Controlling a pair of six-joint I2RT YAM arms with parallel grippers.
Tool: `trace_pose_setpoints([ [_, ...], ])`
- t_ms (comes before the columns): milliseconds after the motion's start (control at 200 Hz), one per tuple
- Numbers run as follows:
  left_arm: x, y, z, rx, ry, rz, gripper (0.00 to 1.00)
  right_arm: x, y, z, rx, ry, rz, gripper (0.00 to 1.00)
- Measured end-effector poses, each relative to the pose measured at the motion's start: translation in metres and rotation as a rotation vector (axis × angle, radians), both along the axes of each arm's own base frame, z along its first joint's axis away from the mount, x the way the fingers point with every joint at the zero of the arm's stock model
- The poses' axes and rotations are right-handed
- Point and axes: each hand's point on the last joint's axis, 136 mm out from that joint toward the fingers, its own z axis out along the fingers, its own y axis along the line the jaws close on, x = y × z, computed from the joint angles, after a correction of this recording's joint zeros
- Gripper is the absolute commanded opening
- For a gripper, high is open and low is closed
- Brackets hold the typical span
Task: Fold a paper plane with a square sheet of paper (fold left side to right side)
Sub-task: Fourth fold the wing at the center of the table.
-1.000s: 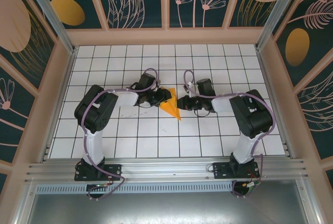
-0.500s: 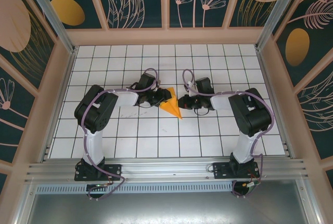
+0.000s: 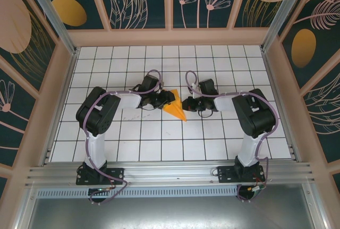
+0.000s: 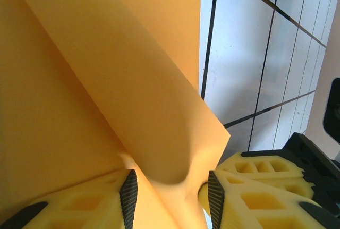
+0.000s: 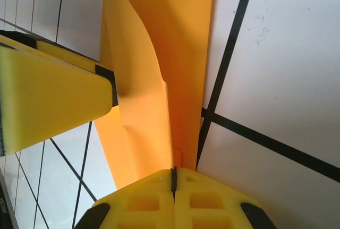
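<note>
Since a second ago, the right claw (image 3: 185, 103) has slid leftward to meet the folded bright orange paper sheet (image 3: 174, 108), and its yellow fingers (image 5: 210, 200) are now pressed fully together, pinching a raised edge of that paper. On the opposite side, the left claw (image 3: 169, 98) stands partly open around a lifted orange flap, not yet gripping it. The paper, a creased pointed shape, lies on the white tiled bench (image 3: 159, 138) midway between both arms, its tip pointing toward the near edge.

White tiled table (image 3: 212, 138) ringed by dark floral wall panels (image 3: 138, 0).
</note>
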Motion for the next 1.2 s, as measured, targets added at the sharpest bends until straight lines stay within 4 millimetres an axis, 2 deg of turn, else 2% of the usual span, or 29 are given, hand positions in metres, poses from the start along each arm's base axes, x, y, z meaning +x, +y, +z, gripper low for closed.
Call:
trace_pose_setpoints([
  [540,0.000,0.000,0.001,0.023,-0.015,-0.013,0.45,0.000,0.001,-0.006,-0.049,0.015,0.021,0.01],
  [701,0.001,0.011,0.006,0.082,-0.034,0.005,0.46,-0.001,0.001,-0.007,-0.067,0.019,0.031,0.01],
  [756,0.003,0.013,0.013,0.095,-0.049,0.010,0.43,0.000,0.001,-0.006,-0.068,0.020,0.031,0.01],
  [821,0.006,0.013,0.024,0.095,-0.071,0.009,0.36,0.000,0.001,-0.007,-0.070,0.023,0.031,0.01],
  [906,0.012,0.008,0.037,0.075,-0.105,-0.008,0.28,0.000,0.002,-0.007,-0.072,0.027,0.032,0.01],
  [1041,0.016,-0.008,0.050,0.031,-0.124,-0.051,0.27,0.000,0.002,-0.007,-0.075,0.029,0.032,0.01],
  [1196,0.015,-0.032,0.041,0.008,-0.107,-0.109,0.27,0.000,0.002,-0.007,-0.077,0.028,0.034,0.01],
])
